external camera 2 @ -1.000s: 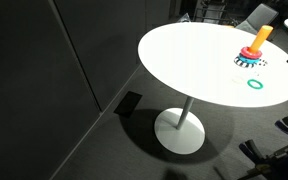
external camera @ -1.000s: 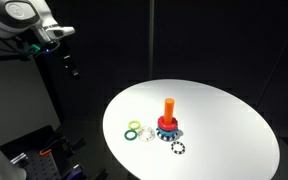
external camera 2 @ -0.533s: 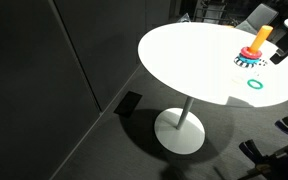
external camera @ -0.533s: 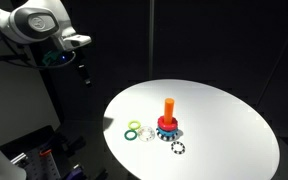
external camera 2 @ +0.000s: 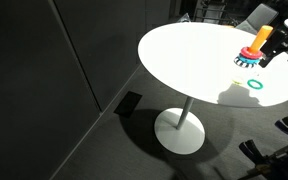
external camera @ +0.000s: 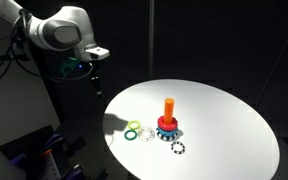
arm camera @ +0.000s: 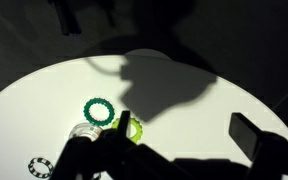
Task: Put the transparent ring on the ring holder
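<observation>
My gripper (external camera: 94, 80) hangs high at the left of the round white table (external camera: 224, 110); my fingers are apart. The small colourless see-through plastic ring (external camera: 147, 136) lies flat on the tabletop, just left of the orange-pegged ring holder (external camera: 168, 110) with its red-and-blue base.

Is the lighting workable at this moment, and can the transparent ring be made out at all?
Wrist view: a broad shadow from the arm falls across the bright table, and the transparent ring shows only as a faint whitish outline. Both exterior views: dark room, with the table washed out and nearly featureless.
</observation>
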Motion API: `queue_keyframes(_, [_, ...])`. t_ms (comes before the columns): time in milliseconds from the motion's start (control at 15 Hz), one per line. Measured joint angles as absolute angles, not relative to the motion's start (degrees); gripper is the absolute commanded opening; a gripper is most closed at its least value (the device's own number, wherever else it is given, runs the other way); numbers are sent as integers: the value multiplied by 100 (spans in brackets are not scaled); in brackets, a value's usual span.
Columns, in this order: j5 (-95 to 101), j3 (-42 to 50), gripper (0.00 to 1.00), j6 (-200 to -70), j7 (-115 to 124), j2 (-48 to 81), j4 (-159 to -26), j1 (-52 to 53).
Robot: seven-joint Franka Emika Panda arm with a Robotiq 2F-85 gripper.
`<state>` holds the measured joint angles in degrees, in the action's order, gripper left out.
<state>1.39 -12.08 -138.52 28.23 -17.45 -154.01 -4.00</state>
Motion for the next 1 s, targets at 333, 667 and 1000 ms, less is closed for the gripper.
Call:
queue_keyframes(333, [500,-743,100,-13864,2804,-950,-14984,-501])
queue_keyframes(667, [740,-260,100,-14101,2802,-338,-14690,-531])
queue_keyframes(1000, [732,162,100,-14545,2575,182,-14429,-532])
